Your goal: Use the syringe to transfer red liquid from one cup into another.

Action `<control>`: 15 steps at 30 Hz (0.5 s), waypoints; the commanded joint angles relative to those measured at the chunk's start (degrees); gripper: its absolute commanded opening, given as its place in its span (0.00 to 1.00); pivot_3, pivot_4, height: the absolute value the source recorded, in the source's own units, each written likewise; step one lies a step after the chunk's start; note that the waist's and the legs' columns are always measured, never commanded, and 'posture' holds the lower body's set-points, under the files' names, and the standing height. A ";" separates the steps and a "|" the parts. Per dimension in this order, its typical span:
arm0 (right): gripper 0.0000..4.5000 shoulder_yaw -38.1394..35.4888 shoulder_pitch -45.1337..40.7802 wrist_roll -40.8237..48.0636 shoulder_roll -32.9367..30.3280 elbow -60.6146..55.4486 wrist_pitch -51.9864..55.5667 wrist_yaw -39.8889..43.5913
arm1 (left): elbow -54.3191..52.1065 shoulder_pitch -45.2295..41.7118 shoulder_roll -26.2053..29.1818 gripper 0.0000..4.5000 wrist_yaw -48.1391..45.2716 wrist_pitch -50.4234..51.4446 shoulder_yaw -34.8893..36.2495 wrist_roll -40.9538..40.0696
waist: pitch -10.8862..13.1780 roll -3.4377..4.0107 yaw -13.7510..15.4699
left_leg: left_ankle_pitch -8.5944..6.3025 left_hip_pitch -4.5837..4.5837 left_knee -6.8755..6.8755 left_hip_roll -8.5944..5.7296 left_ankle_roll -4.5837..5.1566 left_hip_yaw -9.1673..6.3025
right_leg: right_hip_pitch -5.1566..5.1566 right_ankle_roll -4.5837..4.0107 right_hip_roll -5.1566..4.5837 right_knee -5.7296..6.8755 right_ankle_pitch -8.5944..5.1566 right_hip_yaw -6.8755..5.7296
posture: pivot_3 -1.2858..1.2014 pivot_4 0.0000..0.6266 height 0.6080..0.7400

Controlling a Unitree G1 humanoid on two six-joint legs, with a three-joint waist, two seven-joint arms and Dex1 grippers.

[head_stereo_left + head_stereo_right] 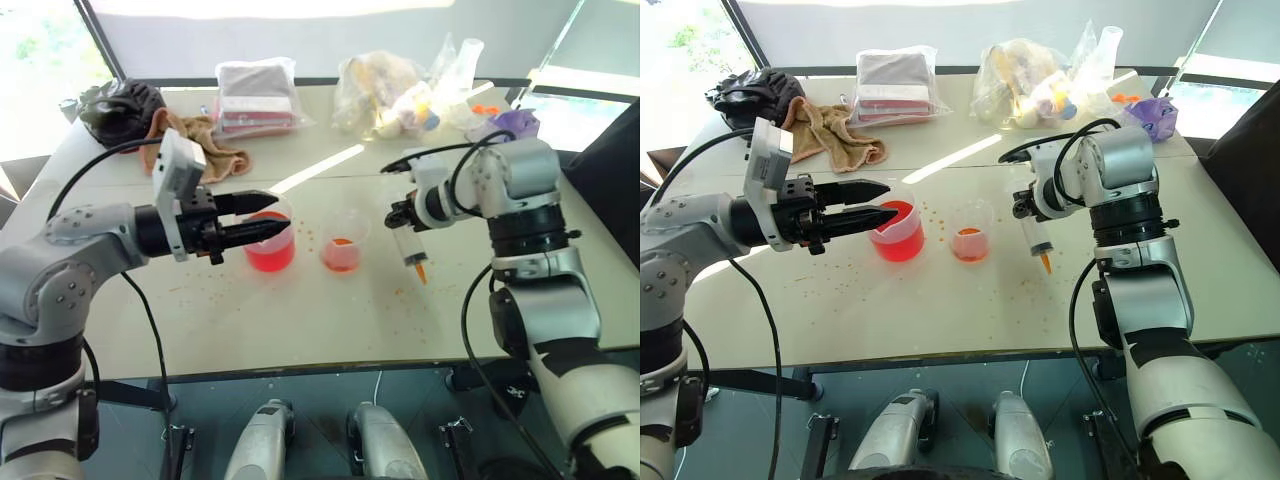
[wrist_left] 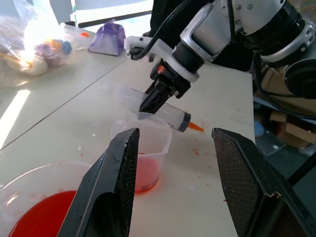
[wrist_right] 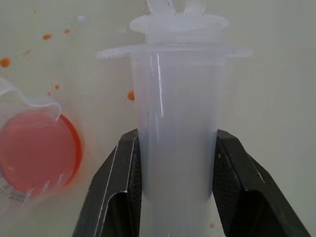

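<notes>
The larger clear cup (image 1: 270,248) holds bright red liquid (image 1: 270,258) and stands at the table's middle. My left gripper (image 1: 278,215) is open and level, its fingertips at that cup's rim on its left side. The smaller cup (image 1: 343,246), pale orange-pink low down, sits just to the right. Further right my right gripper (image 1: 405,216) is shut on the syringe (image 1: 411,250). The syringe tilts down above the table, its orange tip toward the table's near edge. Its barrel (image 3: 177,123) looks clear, between the black fingers (image 3: 123,168). The smaller cup (image 3: 34,153) is beside it.
Orange droplets (image 1: 400,292) speckle the table around the cups. Along the back lie a tan towel (image 1: 205,140), a dark bundle (image 1: 120,108), a bagged pink-and-white stack (image 1: 255,95), clear bags of small items (image 1: 395,95) and a purple thing (image 1: 515,123).
</notes>
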 commanded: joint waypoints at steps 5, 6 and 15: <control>0.74 0.42 -0.12 -2.40 0.67 1.29 -0.74 0.33 | -3.23 1.66 2.70 0.55 0.77 -1.58 0.95 -0.38 | 0.00 0.00 0.01 | 0.00 0.00 0.00 0.00 0.00 0.00 | 0.00 0.00 0.01 0.00 0.00 0.00 | 0.52 0.24 0.97; 0.86 0.34 -0.12 -2.52 0.63 1.14 -0.68 0.39 | -3.29 1.70 2.64 0.55 0.93 -1.43 1.15 -0.96 | 0.00 0.00 0.00 | 0.00 0.01 0.00 0.00 0.00 0.00 | 0.00 0.00 0.01 0.00 0.00 0.00 | 0.52 0.24 0.97; 1.00 3.44 -0.20 -0.46 -6.29 -8.14 -2.70 7.28 | -1.60 0.91 3.61 0.55 1.29 -1.92 1.68 -1.14 | 0.02 0.01 0.25 | 0.00 -0.01 0.01 0.00 0.00 -0.01 | -0.01 0.00 0.01 0.00 0.00 0.00 | 0.52 0.24 0.97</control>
